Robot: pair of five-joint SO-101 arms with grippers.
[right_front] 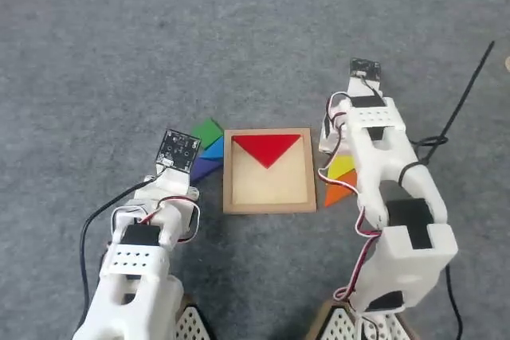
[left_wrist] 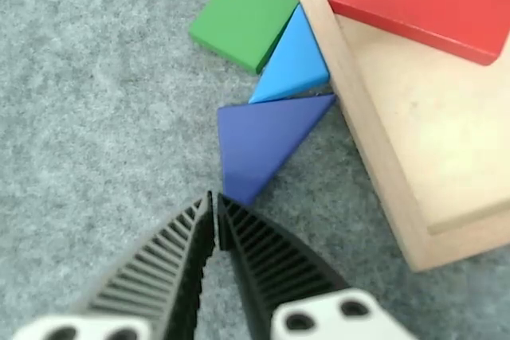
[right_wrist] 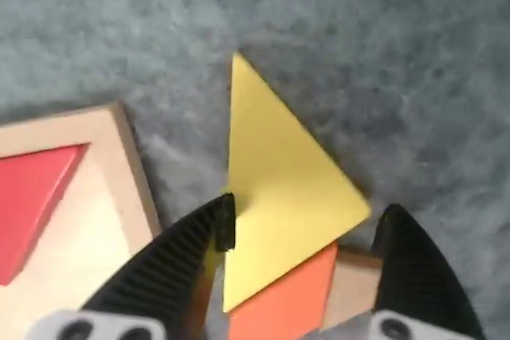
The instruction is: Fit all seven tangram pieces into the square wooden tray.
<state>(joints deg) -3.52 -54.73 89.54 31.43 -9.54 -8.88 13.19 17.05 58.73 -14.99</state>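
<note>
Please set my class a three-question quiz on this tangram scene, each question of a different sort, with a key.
1. True or false: the red triangle lies inside the wooden tray.
2. Which colour is the piece between the right gripper's fingers? A green, B yellow, C red.
3. Fill in: the left gripper, by the tip of the dark blue triangle, is ___ (open or shut).

Key: 1 true; 2 B, the yellow triangle; 3 shut.
</note>
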